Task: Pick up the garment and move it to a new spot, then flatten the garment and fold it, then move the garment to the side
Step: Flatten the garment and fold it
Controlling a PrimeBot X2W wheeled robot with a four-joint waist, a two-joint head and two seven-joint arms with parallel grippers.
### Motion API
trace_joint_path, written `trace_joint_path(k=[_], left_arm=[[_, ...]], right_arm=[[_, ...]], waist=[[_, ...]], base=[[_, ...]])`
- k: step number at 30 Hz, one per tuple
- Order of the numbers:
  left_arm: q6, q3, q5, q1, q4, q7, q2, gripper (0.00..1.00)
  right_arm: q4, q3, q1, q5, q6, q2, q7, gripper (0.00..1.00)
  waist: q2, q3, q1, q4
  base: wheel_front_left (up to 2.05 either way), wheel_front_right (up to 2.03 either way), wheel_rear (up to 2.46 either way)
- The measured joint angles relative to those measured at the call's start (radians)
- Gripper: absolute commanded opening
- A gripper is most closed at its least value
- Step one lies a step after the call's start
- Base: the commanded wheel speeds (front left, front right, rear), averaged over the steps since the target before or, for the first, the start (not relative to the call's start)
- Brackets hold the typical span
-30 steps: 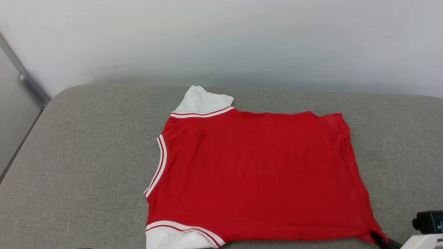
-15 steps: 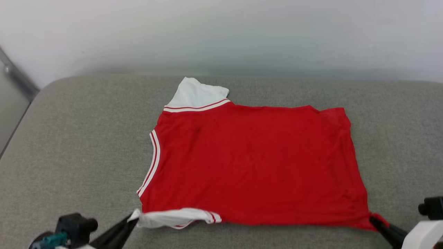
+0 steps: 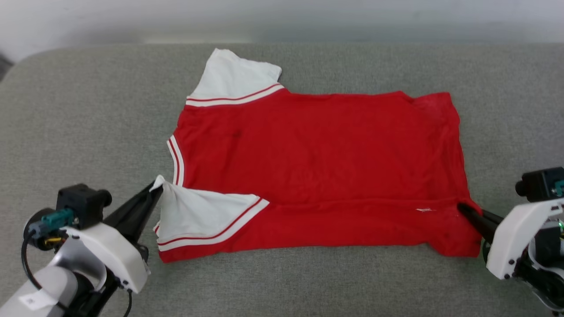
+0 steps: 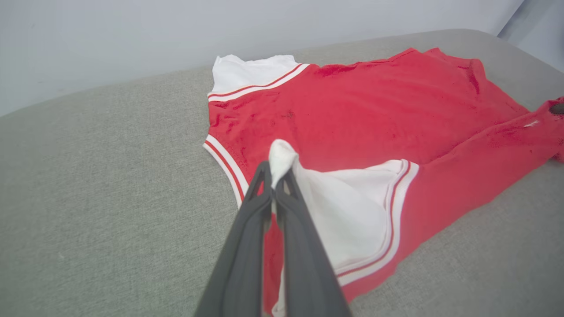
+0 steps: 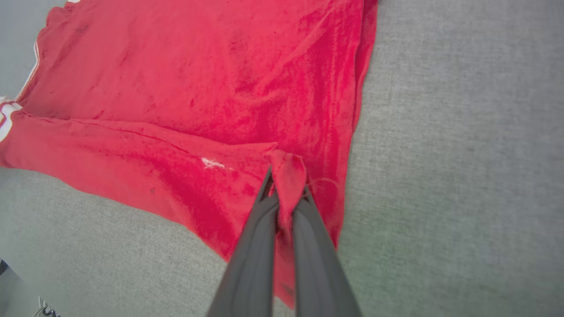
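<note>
The garment (image 3: 317, 149), a red jersey with white striped-trim panels, lies spread on the grey cushion with its plain red side up. Its near edge is lifted and turned over towards the middle. My left gripper (image 3: 155, 188) is shut on the white near-left corner (image 4: 282, 155) of the garment (image 4: 374, 110), holding it just above the fabric. My right gripper (image 3: 462, 207) is shut on the red near-right corner (image 5: 288, 174) of the garment (image 5: 211, 79). A raised fold runs between the two held corners.
The grey cushion (image 3: 88, 110) carries the garment, with bare fabric to the left, right and front. A pale wall (image 3: 282, 17) rises behind its far edge. The cushion's rounded left end (image 3: 17, 66) drops away.
The head camera has tilted down. Both grippers have lifted the garment's near edge and carried it away from me, so a folded strip now lies over the red body.
</note>
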Motion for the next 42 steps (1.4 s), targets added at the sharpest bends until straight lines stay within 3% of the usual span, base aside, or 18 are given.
trace_joint_path(k=[10, 20, 21, 22, 23, 31, 36, 42], left_arm=[[-0.044, -0.047, 0.025, -0.158, 0.207, 0.013, -0.071, 0.00], [-0.069, -0.093, 0.036, -0.237, 0.385, -0.014, -0.157, 0.00], [-0.065, -0.093, 0.035, -0.238, 0.402, -0.024, -0.166, 0.20], [-0.061, -0.094, 0.040, -0.239, 0.415, -0.034, -0.172, 1.00], [-0.061, -0.093, 0.040, -0.240, 0.431, -0.043, -0.178, 1.00], [-0.028, -0.092, 0.035, -0.222, 0.474, -0.092, -0.213, 1.00], [0.056, -0.049, -0.002, -0.168, 0.434, -0.091, -0.218, 1.00], [0.170, -0.023, -0.068, -0.034, 0.288, 0.016, -0.200, 1.00]], right_arm=[[0.117, 0.051, -0.146, -0.080, 0.000, 0.025, 0.015, 0.00], [0.191, 0.085, -0.198, -0.104, 0.000, 0.025, -0.011, 0.00], [0.206, 0.077, -0.200, -0.109, 0.001, 0.030, -0.015, 0.00], [0.218, 0.074, -0.201, -0.119, 0.001, 0.034, -0.015, 0.64], [0.227, 0.072, -0.201, -0.130, 0.001, 0.038, -0.013, 1.00], [0.207, 0.066, -0.167, -0.225, 0.000, 0.033, -0.010, 1.00], [0.165, -0.016, -0.109, -0.300, 0.000, 0.064, 0.041, 1.00], [0.056, -0.143, -0.001, -0.404, 0.000, 0.140, 0.177, 1.00]], waist=[[0.0000, 0.091, 0.0000, -0.007], [0.0000, 0.095, -0.0001, 0.004], [0.0000, 0.090, -0.0001, 0.004], [0.0000, 0.084, -0.0001, 0.004], [0.0000, 0.078, -0.0001, 0.005], [0.0000, 0.000, -0.0002, 0.007], [0.0000, -0.054, -0.0003, 0.009], [0.0000, -0.099, -0.0004, 0.012]], base=[[0.00, 0.00, 0.00], [0.00, 0.00, 0.00], [0.00, 0.00, 0.00], [0.00, 0.00, 0.00], [0.00, 0.00, 0.00], [0.00, 0.00, 0.00], [0.00, 0.00, 0.00], [0.00, 0.00, 0.00]])
